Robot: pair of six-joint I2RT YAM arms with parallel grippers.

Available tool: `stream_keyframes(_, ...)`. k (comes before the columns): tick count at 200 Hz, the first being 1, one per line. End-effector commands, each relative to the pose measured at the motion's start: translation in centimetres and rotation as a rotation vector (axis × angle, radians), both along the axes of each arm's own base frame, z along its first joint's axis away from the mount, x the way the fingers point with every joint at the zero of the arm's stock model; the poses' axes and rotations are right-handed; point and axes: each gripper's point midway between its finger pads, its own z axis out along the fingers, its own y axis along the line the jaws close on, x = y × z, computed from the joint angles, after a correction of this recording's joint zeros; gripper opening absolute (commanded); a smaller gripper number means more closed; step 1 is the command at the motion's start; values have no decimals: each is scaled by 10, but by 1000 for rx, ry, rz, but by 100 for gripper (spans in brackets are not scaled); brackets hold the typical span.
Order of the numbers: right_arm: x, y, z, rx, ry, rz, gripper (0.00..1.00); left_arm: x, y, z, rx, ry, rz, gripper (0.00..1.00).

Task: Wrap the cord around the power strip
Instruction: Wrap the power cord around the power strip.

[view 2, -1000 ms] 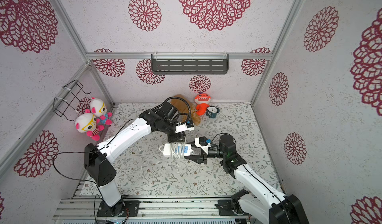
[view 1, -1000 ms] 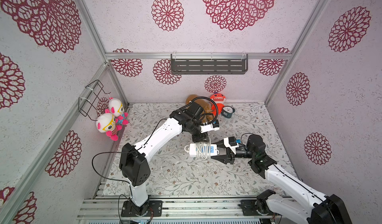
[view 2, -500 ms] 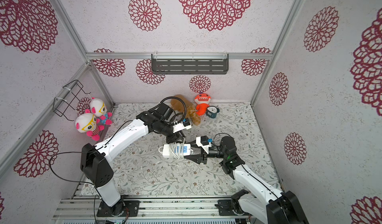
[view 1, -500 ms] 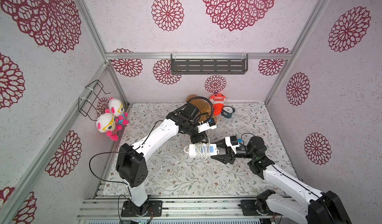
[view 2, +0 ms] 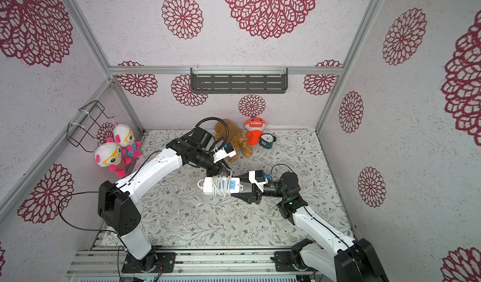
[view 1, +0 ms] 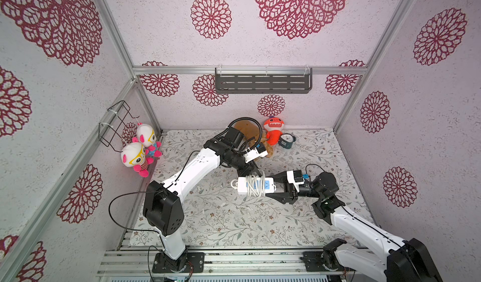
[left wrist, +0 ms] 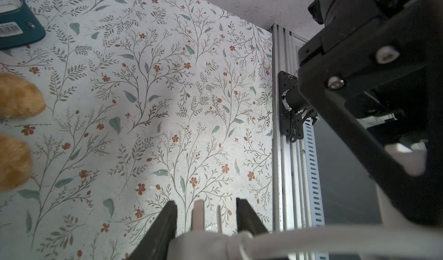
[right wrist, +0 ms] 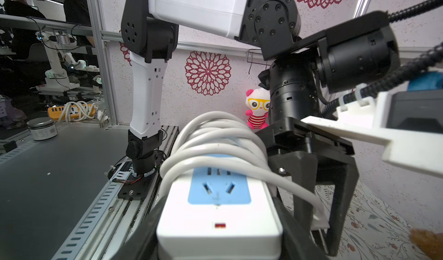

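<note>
Mid-frame, my right gripper [view 1: 266,186] clamps the power strip [view 1: 268,183], its cord [view 1: 252,187] already coiled around it. My left gripper [left wrist: 205,201] straddles the plug [left wrist: 199,240]; I can't tell whether it grips. I judge only securing that end remains.

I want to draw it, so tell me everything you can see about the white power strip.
The power strip is a white plastic block with light blue socket panels and a small red mark near one end. It is level, sockets up, that end clamped by the right gripper. The white cord loops several times around its middle.
</note>
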Motion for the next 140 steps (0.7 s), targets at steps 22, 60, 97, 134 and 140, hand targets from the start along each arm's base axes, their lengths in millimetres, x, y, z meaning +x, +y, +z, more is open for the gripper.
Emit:
stream_keyframes(22,-11,-2,49,93,-182,34,14,7,7,22,-56,-64,43,47)
stream_keyframes(60,-6,-2,51,85,-168,10,14,12,8,25,-104,-102,92,52)
stream_keyframes(97,-2,-4,50,104,-140,-19,13,19,9,26,-149,-130,150,56)
stream_keyframes(134,3,-8,52,178,-116,-61,13,26,14,19,-139,-140,214,57)
stream_keyframes(140,4,-9,52,188,-113,-68,14,29,16,16,-132,-146,231,57)
